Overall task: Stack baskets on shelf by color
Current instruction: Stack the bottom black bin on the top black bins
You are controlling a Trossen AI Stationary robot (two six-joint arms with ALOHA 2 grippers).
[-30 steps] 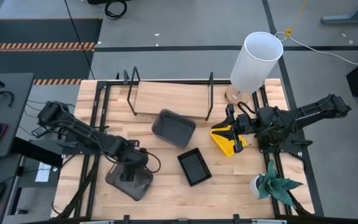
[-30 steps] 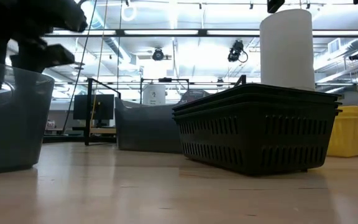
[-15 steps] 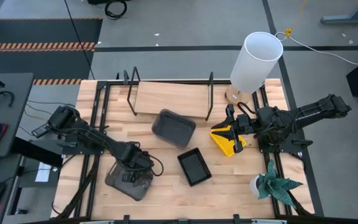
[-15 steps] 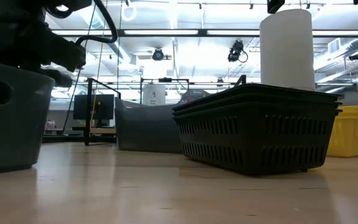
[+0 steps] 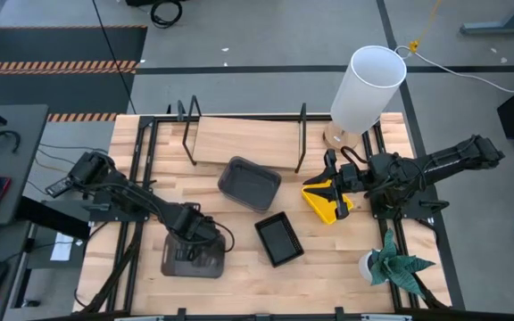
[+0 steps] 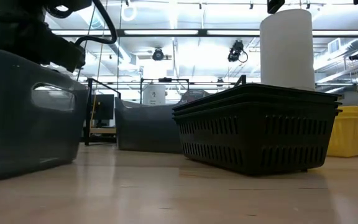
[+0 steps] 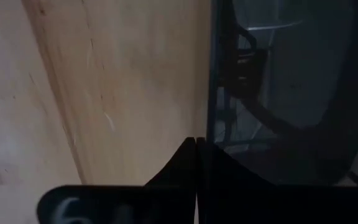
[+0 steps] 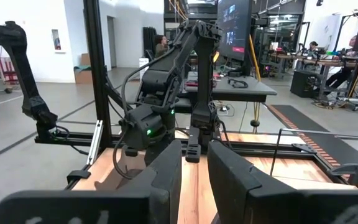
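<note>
Left end effector [image 5: 192,234] closed on rim of grey basket [image 5: 192,257], gripped for carrying to shelf [image 5: 244,139]. Right end effector [image 5: 331,179] parked narrowly open above yellow baskets [image 5: 327,200].

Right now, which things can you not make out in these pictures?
- Count of the yellow baskets: the right gripper partly covers them in the high view, and the low view's edge cuts them off.
- Inside of the grey basket: the left gripper partly covers it in the high view, and the low view's edge cuts it off.
</note>
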